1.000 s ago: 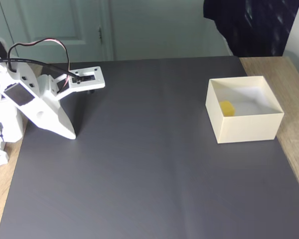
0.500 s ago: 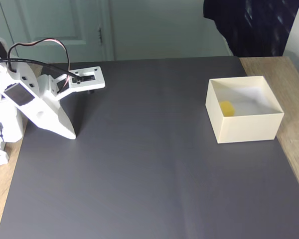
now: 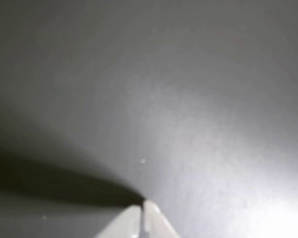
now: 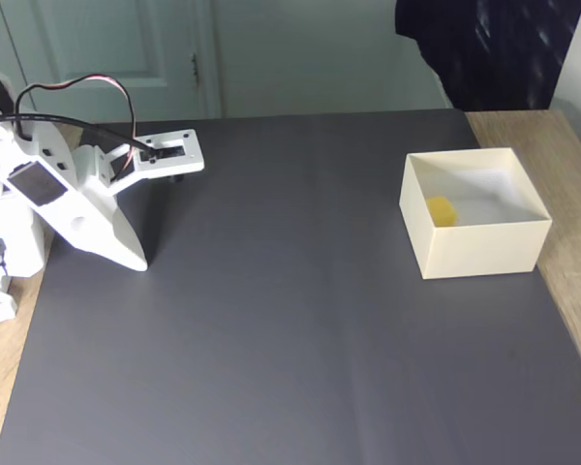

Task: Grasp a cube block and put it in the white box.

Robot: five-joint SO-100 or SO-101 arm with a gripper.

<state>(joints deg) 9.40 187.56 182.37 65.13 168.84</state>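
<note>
The small yellow cube block (image 4: 442,210) lies inside the white box (image 4: 479,248), near its left wall, at the right of the dark mat in the fixed view. Far to the left, my white gripper (image 4: 140,261) rests folded down with its tip touching the mat, well away from the box. In the wrist view the two white fingertips (image 3: 150,213) meet at a point just above the mat, so my gripper (image 3: 143,203) is shut with nothing between its fingers.
A dark grey mat (image 4: 290,329) covers most of the wooden table (image 4: 576,194). The arm's base and cable (image 4: 73,87) stand at the left edge. A pale door and a dark cloth (image 4: 484,48) are behind the table.
</note>
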